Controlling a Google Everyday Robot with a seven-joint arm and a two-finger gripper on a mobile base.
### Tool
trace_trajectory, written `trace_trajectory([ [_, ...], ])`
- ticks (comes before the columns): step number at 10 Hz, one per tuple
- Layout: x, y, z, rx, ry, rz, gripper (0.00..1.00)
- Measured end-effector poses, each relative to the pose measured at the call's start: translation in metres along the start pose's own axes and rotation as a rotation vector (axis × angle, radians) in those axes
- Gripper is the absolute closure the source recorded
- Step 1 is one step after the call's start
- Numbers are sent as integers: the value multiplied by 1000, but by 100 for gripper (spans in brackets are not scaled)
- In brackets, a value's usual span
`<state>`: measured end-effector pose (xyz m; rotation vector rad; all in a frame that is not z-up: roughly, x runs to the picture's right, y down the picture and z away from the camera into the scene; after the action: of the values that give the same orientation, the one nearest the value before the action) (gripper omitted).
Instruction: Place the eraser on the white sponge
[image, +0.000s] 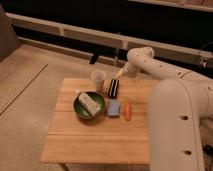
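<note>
camera view: one eraser (114, 88), one white sponge (114, 108), tool (119, 75) near eraser

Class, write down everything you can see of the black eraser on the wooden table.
The eraser is a small black rectangular block with pale lengthwise stripes, lying flat near the far edge of the wooden table, long side pointing away from the camera. A pale cup stands beside it; the white sponge lies just in front, apart. The gripper hovers open at its far end; contact cannot be judged.
</note>
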<state>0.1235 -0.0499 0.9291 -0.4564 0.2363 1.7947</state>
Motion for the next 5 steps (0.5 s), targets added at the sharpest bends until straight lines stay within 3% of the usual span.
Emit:
trace_trajectory([
  [2,21,17,27,4,81,-59,35],
  [5,29,12,54,51,146,-80,35],
])
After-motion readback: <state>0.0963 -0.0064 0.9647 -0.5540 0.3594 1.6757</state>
